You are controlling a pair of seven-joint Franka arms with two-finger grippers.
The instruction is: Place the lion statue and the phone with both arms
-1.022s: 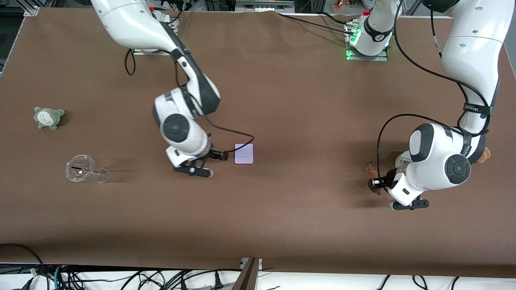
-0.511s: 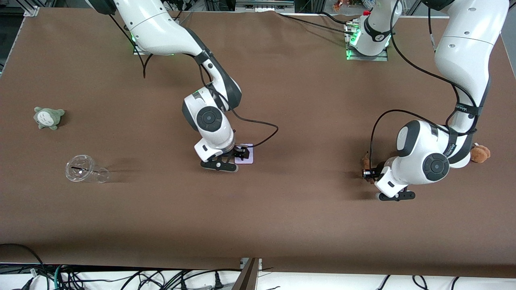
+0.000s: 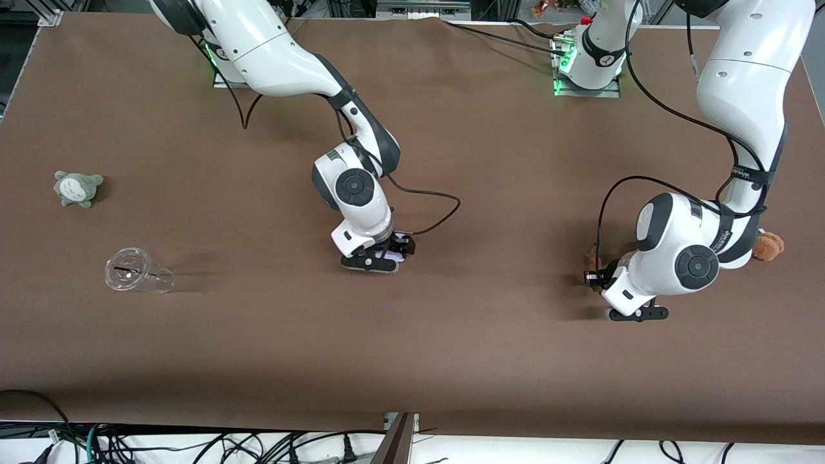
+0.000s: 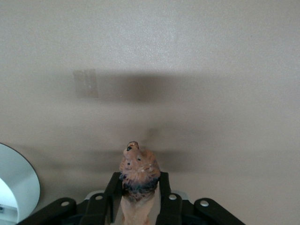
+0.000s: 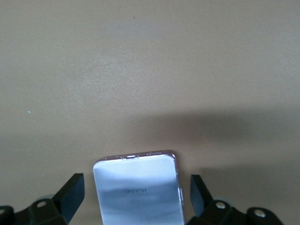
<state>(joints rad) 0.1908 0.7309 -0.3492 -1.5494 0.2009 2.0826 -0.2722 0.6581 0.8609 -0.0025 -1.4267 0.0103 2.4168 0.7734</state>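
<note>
The left hand (image 4: 138,199) is clamped on the lion (image 4: 138,176), low over the tabletop (image 3: 490,361) at the left arm's end. The right hand (image 5: 133,194) straddles the phone (image 5: 138,187) mid-tabletop, fingers (image 5: 70,193) spread wide, not touching it.

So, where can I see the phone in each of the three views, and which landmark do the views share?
Front view: the phone lies on the brown table, mostly hidden under the right gripper, a pale sliver showing.
Right wrist view: the phone lies flat between the open, spread fingers, not touching either.
Left wrist view: not in it.
Shared landmark: the right gripper around the phone.
</note>
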